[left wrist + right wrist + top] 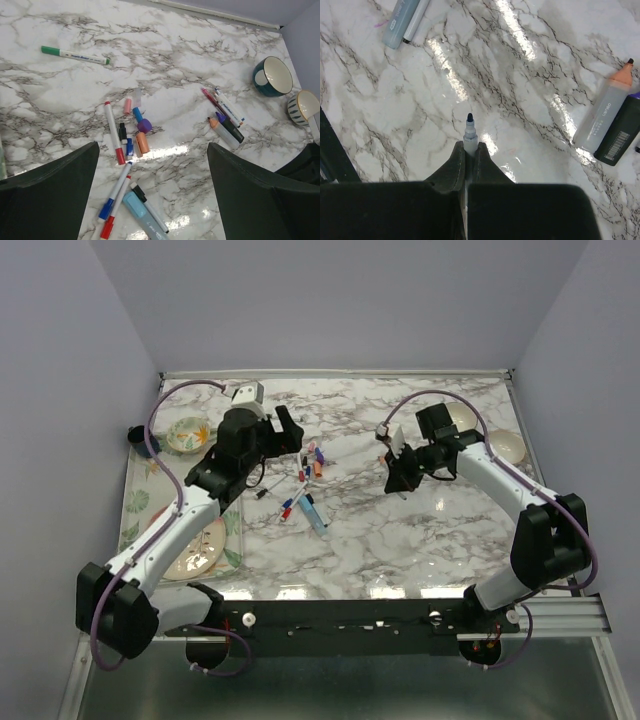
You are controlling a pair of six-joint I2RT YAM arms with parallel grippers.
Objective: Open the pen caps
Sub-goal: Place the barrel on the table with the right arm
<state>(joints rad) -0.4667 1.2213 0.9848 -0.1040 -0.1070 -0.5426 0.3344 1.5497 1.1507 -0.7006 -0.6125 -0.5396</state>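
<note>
Loose pen caps lie in a cluster on the marble table: pink (127, 105), blue (137, 114), purple (144, 125), orange (143, 143) and black (122, 132). Beside them lie a red-capped pen (114, 132), a blue-capped pen (115, 192), a light blue highlighter (142, 215) and a black-capped pen (149, 207). My left gripper (152, 195) (285, 430) hovers above this cluster, open wide with nothing between its fingers. My right gripper (469, 147) (400, 475) is shut on an uncapped pen, whose bare black tip (469, 118) sticks out past the fingertips above the table.
A green pen (75, 55) lies alone at the back, left of the middle. Another group of markers (225, 120) lies to the right, including an orange-tipped highlighter (607, 117). Bowls stand at the table's edges (272, 75) (305, 107) (188, 433). A plate (195, 545) lies under my left arm.
</note>
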